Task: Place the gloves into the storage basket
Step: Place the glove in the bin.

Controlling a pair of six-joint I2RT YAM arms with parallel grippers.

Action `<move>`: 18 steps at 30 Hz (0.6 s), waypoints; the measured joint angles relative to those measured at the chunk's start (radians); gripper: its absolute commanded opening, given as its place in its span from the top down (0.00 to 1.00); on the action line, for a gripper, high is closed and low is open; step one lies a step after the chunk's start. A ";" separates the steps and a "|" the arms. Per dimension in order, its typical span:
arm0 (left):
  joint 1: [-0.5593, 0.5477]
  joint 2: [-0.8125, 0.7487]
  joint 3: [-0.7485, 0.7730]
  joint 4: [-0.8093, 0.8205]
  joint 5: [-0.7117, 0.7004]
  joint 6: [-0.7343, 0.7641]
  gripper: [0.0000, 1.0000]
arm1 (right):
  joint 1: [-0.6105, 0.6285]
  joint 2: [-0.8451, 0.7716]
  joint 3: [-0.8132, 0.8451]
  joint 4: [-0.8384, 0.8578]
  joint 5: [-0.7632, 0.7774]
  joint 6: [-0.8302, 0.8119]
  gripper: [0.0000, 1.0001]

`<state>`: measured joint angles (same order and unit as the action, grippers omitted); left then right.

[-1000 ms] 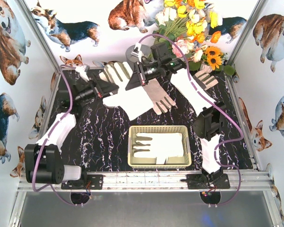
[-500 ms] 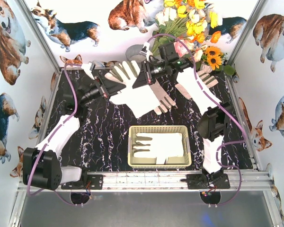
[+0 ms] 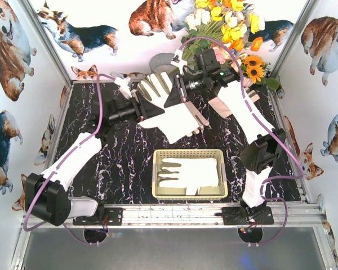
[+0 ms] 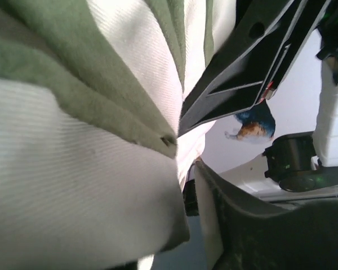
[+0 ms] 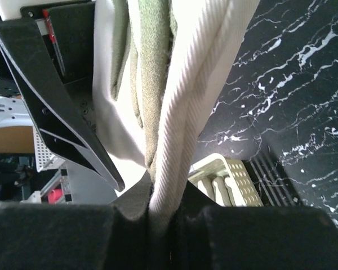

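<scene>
Left arm: mine reaches from its near-left base diagonally away and to the right, forearm stretched long, left gripper [image 3: 148, 107] pointing right at mid-width on the far side; whether its jaws stand apart or closed I cannot tell. Right arm: mine rises from the near-right base, elbow out toward the right edge, forearm folded back leftward, right gripper [image 3: 172, 98] pointing left, just beside my left one, jaws pinched tight on the gloves [image 5: 174, 112].

I see a white ribbed fabric glove with grey-olive patches [image 4: 73, 169] filling the left, touching a black angular plastic piece [image 4: 253, 73] at upper right.
</scene>
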<state>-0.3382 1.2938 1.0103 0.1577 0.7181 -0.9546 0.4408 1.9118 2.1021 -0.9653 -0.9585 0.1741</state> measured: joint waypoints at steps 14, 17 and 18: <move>-0.106 -0.013 -0.002 -0.032 -0.124 -0.027 1.00 | -0.006 -0.087 -0.038 -0.069 0.134 -0.010 0.01; -0.116 -0.042 -0.016 -0.001 -0.193 -0.077 1.00 | -0.010 -0.121 -0.040 -0.013 0.196 0.055 0.00; -0.118 -0.049 -0.016 0.006 -0.224 -0.095 1.00 | -0.013 -0.140 -0.048 0.013 0.216 0.074 0.00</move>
<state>-0.4564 1.2449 0.9943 0.1635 0.4942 -1.0492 0.4282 1.7721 2.0541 -0.9524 -0.7429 0.2478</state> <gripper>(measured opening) 0.065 0.989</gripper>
